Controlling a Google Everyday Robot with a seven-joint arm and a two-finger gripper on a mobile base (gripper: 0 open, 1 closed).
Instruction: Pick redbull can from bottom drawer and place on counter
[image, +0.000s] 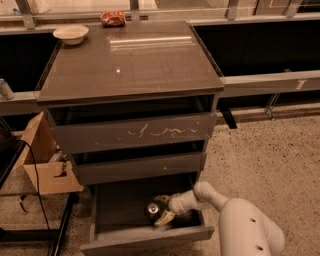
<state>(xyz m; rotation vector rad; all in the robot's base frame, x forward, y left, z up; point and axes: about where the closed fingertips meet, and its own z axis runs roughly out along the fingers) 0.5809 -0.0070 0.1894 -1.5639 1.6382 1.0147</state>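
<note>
The redbull can (152, 208) stands upright in the open bottom drawer (145, 240), right of its middle; only its silver top shows well. My gripper (159, 210) reaches into the drawer from the right, level with the can. Its fingers are spread, one behind the can and one in front, with the can at their tips. I cannot tell whether they touch it. The counter (130, 60) is the glossy dark top of the cabinet above.
A white bowl (70, 33) sits at the counter's back left and a red snack packet (113, 18) lies to the right of it. The scratched top drawer (135, 132) and middle drawer (140, 167) overhang the bottom one. A cardboard box (42, 160) stands on the left.
</note>
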